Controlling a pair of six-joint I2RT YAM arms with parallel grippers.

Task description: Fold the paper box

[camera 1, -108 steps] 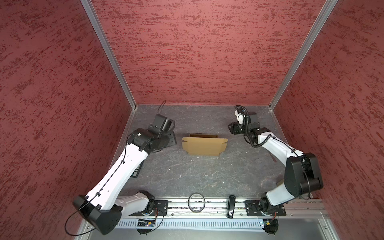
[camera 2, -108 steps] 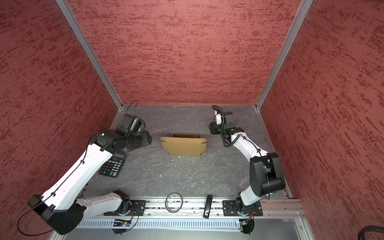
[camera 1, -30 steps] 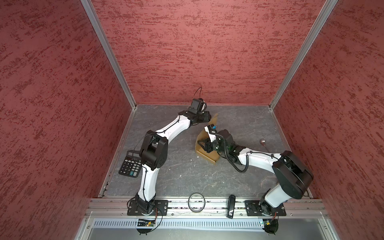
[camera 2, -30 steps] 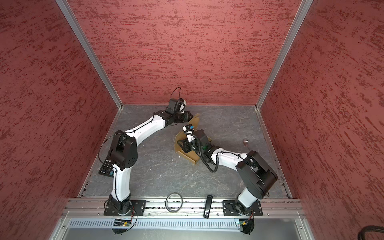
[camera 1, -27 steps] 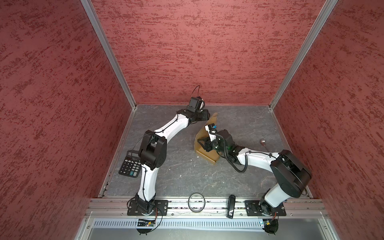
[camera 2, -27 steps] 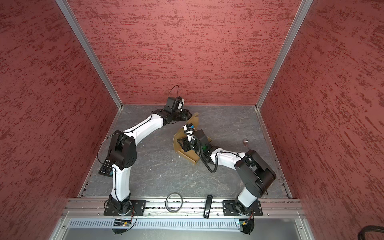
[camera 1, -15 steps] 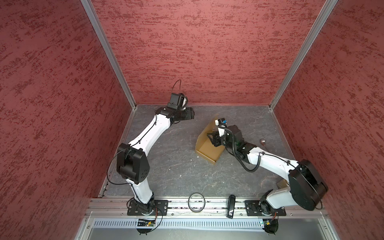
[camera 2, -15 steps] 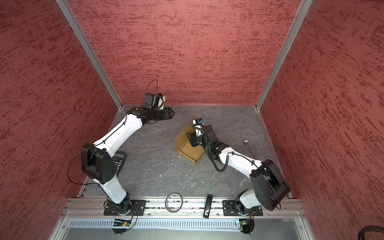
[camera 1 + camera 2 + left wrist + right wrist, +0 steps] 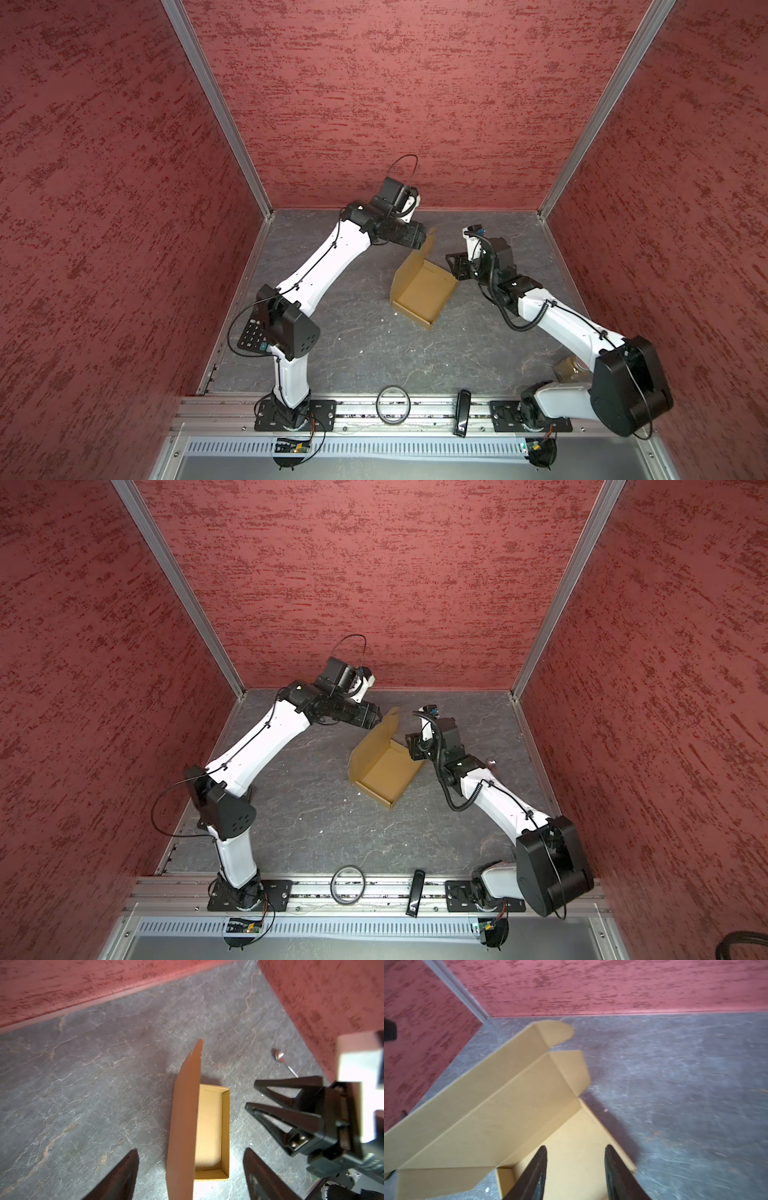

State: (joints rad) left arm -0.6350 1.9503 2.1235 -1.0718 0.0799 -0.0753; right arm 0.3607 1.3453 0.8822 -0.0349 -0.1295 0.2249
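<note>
The paper box (image 9: 428,291) (image 9: 384,777) is a tan cardboard tray lying askew on the grey floor, seen in both top views. Its lid (image 9: 415,259) (image 9: 185,1118) stands upright along the tray's left side, side flaps spread. My left gripper (image 9: 420,240) (image 9: 190,1150) hovers at the lid's far top end, open; the lid edge runs between its fingers (image 9: 124,1174) untouched. My right gripper (image 9: 455,266) (image 9: 576,1147) is open above the tray's right rim, nothing between its fingertips (image 9: 539,1159). The left wrist view also shows it (image 9: 251,1094).
A metal spoon (image 9: 279,1056) (image 9: 491,762) lies right of the box near the right arm. A black calculator (image 9: 251,332) sits by the left wall, partly behind the left arm. A jar (image 9: 569,368) stands behind the right arm. A ring (image 9: 392,403) and a black bar (image 9: 461,411) rest on the front rail.
My left gripper has swung from the far left back to the lid's top end and stands wider open. My right gripper has drawn back slightly to the tray's right rim.
</note>
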